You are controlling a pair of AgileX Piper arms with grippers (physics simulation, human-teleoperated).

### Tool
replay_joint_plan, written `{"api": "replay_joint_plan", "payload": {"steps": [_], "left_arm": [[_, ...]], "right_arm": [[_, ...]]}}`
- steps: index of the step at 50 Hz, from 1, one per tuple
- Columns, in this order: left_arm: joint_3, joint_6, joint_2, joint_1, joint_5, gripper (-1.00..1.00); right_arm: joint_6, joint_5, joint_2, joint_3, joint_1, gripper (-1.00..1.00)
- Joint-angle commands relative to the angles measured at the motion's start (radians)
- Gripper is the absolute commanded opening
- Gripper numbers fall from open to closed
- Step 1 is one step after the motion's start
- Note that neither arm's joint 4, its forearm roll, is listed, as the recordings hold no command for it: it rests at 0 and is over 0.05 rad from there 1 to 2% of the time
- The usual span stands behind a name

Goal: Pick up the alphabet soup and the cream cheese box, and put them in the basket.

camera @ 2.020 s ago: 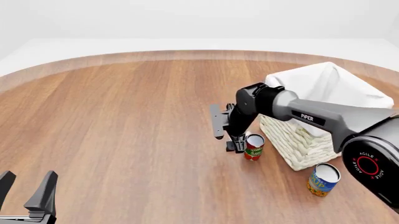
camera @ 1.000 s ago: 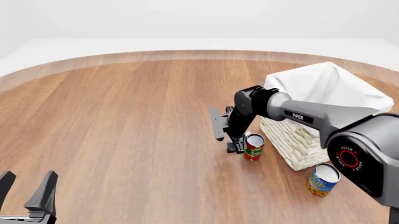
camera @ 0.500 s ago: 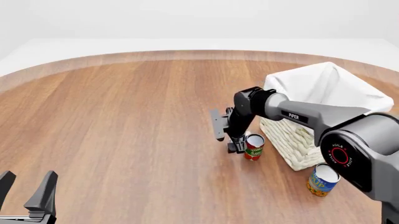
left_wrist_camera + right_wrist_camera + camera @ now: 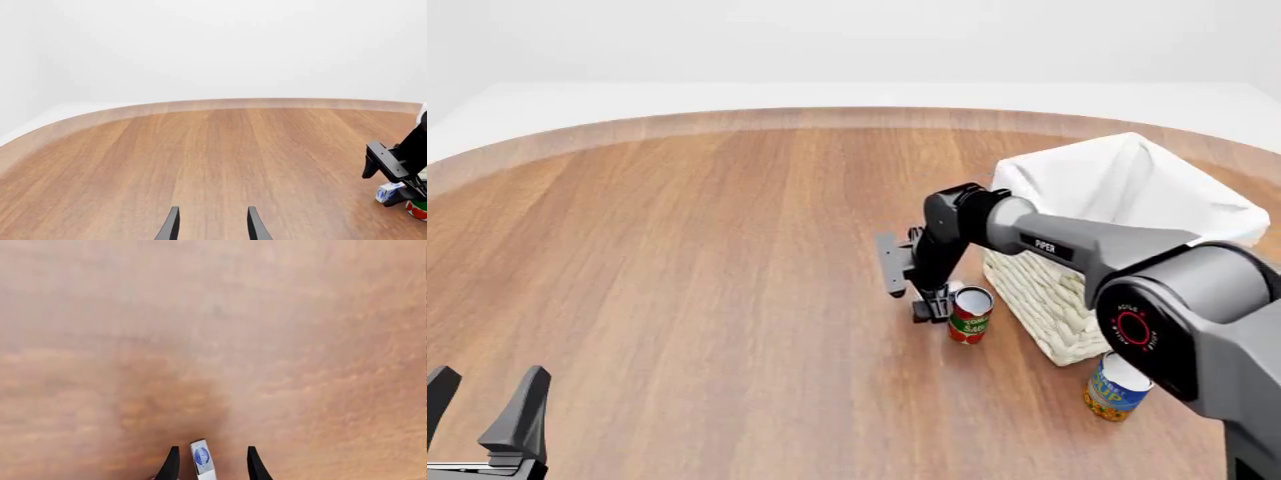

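- The right gripper (image 4: 930, 306) points down at the table (image 4: 694, 260), low over the wood, just left of the basket.
- In the right wrist view its two black fingers (image 4: 171, 466) stand apart with the cream cheese box (image 4: 201, 458) between them, on edge; a gap shows on each side, so the jaws are not clamped on it.
- In the left wrist view the same box (image 4: 389, 191) shows as a small white and blue block at the tip of that gripper, down by the table.
- A red-and-green can (image 4: 970, 314) stands upright just right of the gripper, very close to its fingers, between them and the basket.
- The basket (image 4: 1054, 295) sits to the right, its white cloth lining (image 4: 1121, 190) folded over the rim; what lies inside cannot be seen.
- The alphabet soup (image 4: 1117, 386) stands on the table by the basket's near corner, partly behind the right arm.
- The left gripper (image 4: 481, 420) hangs at the near left, well apart from everything, fingers spread and holding nothing.
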Motion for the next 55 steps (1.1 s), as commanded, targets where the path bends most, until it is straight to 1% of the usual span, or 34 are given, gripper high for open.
{"api": "replay_joint_plan", "payload": {"steps": [1, 9, 16, 22, 23, 24, 25, 47, 51, 52, 54, 55], "left_arm": [[0.000, 0.000, 0.000, 0.000, 0.000, 1.00], [0.000, 0.000, 0.000, 0.000, 0.000, 1.00], [0.000, 0.000, 0.000, 0.000, 0.000, 1.00], [0.000, 0.000, 0.000, 0.000, 0.000, 1.00], [0.000, 0.000, 0.000, 0.000, 0.000, 1.00], [0.000, 0.000, 0.000, 0.000, 0.000, 1.00], [0.000, 0.000, 0.000, 0.000, 0.000, 1.00], [0.000, 0.000, 0.000, 0.000, 0.000, 1.00], [0.000, 0.000, 0.000, 0.000, 0.000, 1.00], [0.000, 0.000, 0.000, 0.000, 0.000, 1.00], [0.000, 0.000, 0.000, 0.000, 0.000, 1.00], [0.000, 0.000, 0.000, 0.000, 0.000, 1.00]], "right_arm": [[-0.002, 0.012, 0.023, -0.036, 0.000, 1.00], [0.002, 0.026, 0.040, -0.066, -0.001, 1.00], [-0.016, 0.029, 0.067, -0.113, -0.024, 1.00], [-0.033, 0.013, 0.069, -0.099, -0.029, 1.00], [-0.033, 0.013, 0.070, -0.098, -0.029, -1.00], [-0.033, 0.013, 0.070, -0.098, -0.029, -1.00], [-0.045, 0.000, 0.067, -0.082, -0.034, -1.00], [-0.050, -0.019, 0.054, -0.061, -0.023, -1.00], [-0.049, -0.038, 0.036, -0.041, -0.006, -1.00], [-0.041, -0.028, 0.037, -0.048, -0.003, -1.00], [-0.053, -0.051, 0.022, -0.022, 0.006, -1.00], [-0.045, -0.046, 0.021, -0.027, 0.011, -1.00]]}}
